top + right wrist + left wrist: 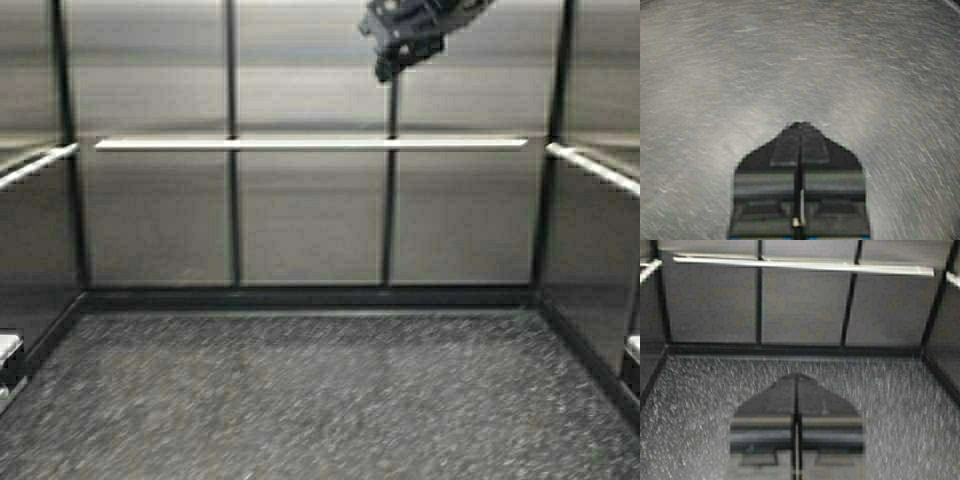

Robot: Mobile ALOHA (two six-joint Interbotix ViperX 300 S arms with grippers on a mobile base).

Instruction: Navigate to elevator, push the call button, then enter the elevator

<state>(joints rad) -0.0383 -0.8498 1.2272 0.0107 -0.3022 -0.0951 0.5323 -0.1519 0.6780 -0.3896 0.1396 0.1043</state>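
The elevator (310, 215) is filling the frame, its back wall straight ahead. The right gripper (400, 45) is hanging upper right, the left gripper (796, 390) pointing forward; both are pressed together.

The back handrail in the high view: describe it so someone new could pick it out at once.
Start at the elevator back wall of steel panels straight ahead. The back handrail is the flat pale bar running level across nearly its whole width, below the raised right gripper. Unlike the side rails, which slant toward the camera, it faces you squarely.
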